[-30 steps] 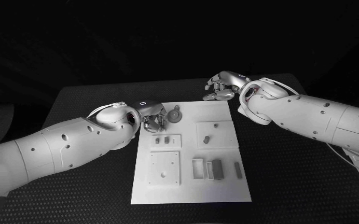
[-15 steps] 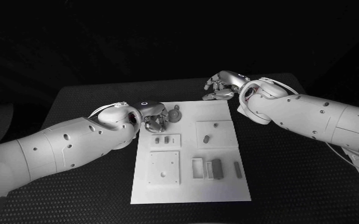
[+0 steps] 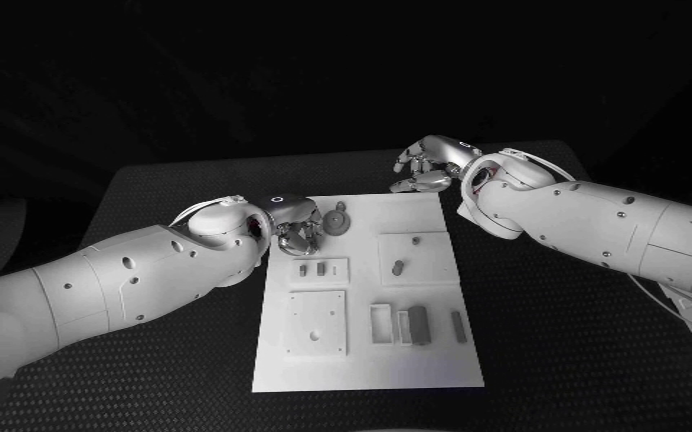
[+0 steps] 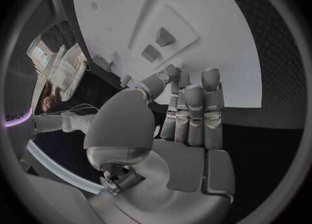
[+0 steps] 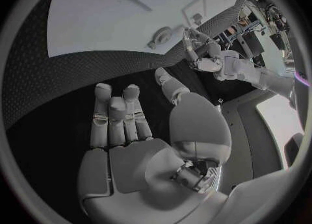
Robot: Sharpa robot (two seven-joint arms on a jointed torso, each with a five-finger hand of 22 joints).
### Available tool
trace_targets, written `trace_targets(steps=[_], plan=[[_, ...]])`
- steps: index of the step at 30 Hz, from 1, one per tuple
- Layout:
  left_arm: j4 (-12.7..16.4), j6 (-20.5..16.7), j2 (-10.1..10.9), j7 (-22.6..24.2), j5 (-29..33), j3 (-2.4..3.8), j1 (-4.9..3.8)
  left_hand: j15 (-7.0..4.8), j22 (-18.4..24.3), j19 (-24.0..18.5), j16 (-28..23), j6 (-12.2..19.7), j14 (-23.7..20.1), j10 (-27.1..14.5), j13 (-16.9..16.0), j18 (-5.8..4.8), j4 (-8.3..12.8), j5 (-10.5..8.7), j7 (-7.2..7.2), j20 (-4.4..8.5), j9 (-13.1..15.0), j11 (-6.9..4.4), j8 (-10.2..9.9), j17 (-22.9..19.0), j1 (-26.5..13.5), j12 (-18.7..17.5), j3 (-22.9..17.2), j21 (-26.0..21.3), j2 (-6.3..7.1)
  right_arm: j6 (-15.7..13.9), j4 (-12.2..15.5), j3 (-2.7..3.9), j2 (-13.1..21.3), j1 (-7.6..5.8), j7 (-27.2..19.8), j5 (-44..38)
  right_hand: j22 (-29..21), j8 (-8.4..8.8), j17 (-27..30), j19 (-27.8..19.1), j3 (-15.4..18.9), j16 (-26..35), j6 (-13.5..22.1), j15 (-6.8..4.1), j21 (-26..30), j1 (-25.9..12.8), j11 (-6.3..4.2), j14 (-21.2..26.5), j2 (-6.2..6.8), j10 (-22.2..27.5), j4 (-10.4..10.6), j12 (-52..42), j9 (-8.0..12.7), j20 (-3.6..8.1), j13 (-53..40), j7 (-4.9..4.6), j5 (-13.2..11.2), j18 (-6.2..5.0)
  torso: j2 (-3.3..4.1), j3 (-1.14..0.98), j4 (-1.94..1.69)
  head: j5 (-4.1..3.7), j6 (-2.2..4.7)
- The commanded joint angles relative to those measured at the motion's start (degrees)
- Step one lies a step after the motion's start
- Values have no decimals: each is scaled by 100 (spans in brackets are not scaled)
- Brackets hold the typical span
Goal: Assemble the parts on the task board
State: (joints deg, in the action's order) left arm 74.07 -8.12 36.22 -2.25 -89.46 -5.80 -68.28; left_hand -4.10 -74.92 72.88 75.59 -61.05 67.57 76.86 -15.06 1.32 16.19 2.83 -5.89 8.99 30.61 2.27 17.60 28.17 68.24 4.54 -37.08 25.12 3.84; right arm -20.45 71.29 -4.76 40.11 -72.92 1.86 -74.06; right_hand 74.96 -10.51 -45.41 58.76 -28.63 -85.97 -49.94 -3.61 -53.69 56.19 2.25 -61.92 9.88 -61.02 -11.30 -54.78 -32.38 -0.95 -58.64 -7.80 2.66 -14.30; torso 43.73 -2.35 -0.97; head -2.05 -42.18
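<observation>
The white task board (image 3: 368,362) lies in the middle of the black table. A round grey part (image 3: 336,220) lies at the board's far left corner and also shows in the right wrist view (image 5: 164,35). My left hand (image 3: 299,229) hovers right beside it, fingers curled down (image 4: 192,109), with nothing in the palm. Whether a fingertip touches the part I cannot tell. My right hand (image 3: 426,167) is partly open over the table beyond the board's far right corner, fingers curved and empty.
Small grey pieces (image 3: 310,271) lie mid-board on the left, and a raised square (image 3: 418,257) carries two more. Nearer me are a square plate with a hole (image 3: 317,324), a small frame (image 3: 382,323) and dark bars (image 3: 418,324). Black table (image 3: 562,332) surrounds the board.
The left hand has shifted very slightly beside the round part at the board's far left corner. The right arm has not moved.
</observation>
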Motion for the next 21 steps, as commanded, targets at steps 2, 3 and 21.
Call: trace_targets(steps=[2, 3, 21], plan=[[-19, 134, -25, 19, -4, -1, 0, -18, -104, -8, 32, -29, 15, 42, -6, 377, 12, 20, 1, 45, 6, -15, 29, -8, 11, 11, -33, 0, -55, 45, 11, 3, -1, 2, -47, -16, 87, -34, 5, 18, 17, -20, 56, -14, 29, -48, 11, -24, -29, 41, 0, -35, 6, 33, 10, -106, 19, -70, -4, -2, 4, 3, -10], [-33, 136, -40, 23, -4, -1, 0, -18, -104, -8, 32, -28, 15, 42, -6, 377, 12, 20, 0, 45, 6, -15, 29, -9, 10, 11, -33, -1, -55, 45, 10, 3, -4, 2, -48, -16, 87, -34, 5, 18, 17, -20, 56, -14, 29, -48, 11, -24, -29, 41, 0, -35, 6, 33, 10, -106, 19, -70, -2, -2, 5, 4, -9], [-209, 194, -181, 61, -5, -20, 62, -18, -102, -10, 30, -24, 12, 44, -5, 371, 11, 20, -1, 47, 6, -15, 26, -10, 9, 4, -34, -7, -65, 45, 5, 3, -8, 2, -52, -16, 87, -36, 6, 18, 18, -19, 56, -14, 29, -47, 11, -24, -32, 42, -2, -37, 7, 33, 13, -106, 19, -70, -2, -10, 12, -23, -26]])
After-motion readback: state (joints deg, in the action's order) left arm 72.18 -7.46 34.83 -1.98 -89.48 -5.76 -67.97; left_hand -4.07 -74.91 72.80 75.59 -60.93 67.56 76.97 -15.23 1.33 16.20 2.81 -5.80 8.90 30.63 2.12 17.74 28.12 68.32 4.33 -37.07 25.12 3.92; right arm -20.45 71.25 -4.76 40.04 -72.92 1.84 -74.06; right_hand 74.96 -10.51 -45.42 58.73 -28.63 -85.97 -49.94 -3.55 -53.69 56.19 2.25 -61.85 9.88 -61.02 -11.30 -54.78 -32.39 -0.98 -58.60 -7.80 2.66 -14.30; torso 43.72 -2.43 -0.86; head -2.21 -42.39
